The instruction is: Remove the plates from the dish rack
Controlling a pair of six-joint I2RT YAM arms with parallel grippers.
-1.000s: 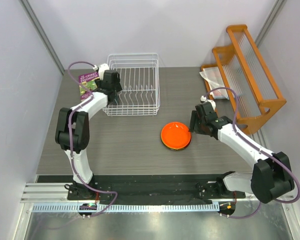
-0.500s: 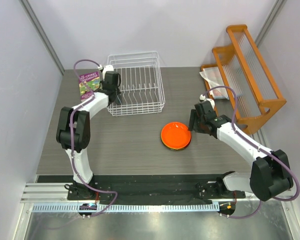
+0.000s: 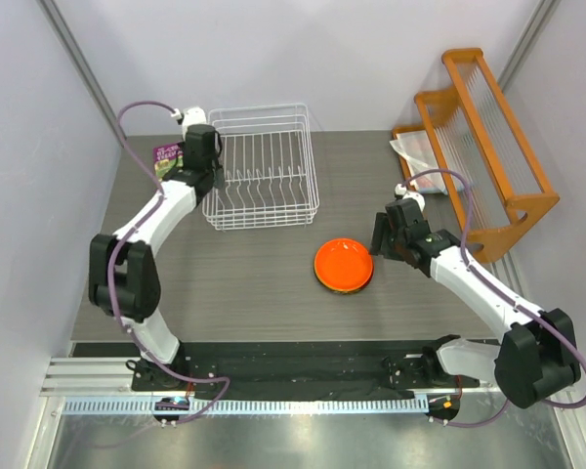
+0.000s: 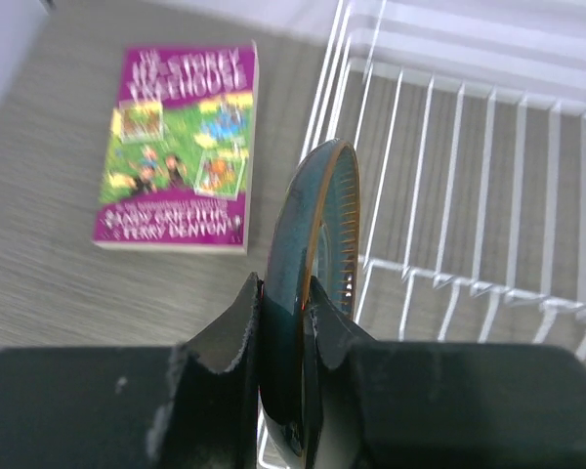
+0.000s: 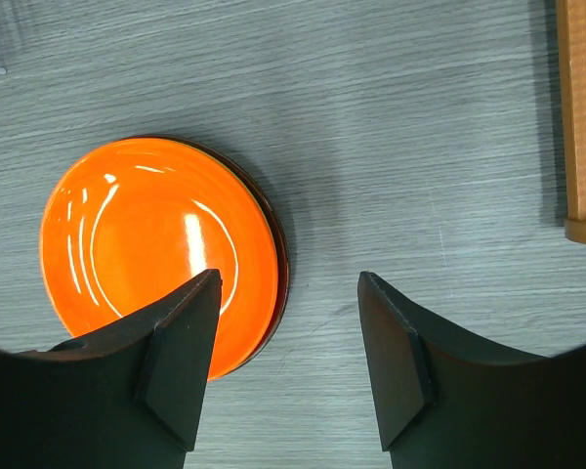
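My left gripper point(image 4: 285, 285) is shut on the lower rim of a dark teal plate point(image 4: 313, 225), which stands on edge between the fingers. It hangs over the left edge of the white wire dish rack point(image 4: 439, 278). From above, the left gripper point(image 3: 197, 156) is at the rack's point(image 3: 308, 161) left wall, and the rack looks bare of plates. An orange plate point(image 3: 344, 264) lies flat on the table, a dark rim showing under its edge. My right gripper point(image 3: 383, 237) hovers open just right of the orange plate point(image 5: 146, 244); between its fingers point(image 5: 288, 283) are the plate's right edge and table.
A purple and green book point(image 3: 169, 158) lies left of the rack, below the held plate point(image 4: 176, 147). An orange wooden rack point(image 3: 488, 137) with clear slats stands at the far right, its foot point(image 5: 581, 117) near my right gripper. A clear item point(image 3: 410, 151) lies beside it.
My left gripper has shut on the teal plate and lifted it up and left out of the rack. The rack shifted slightly. The right arm has barely moved.
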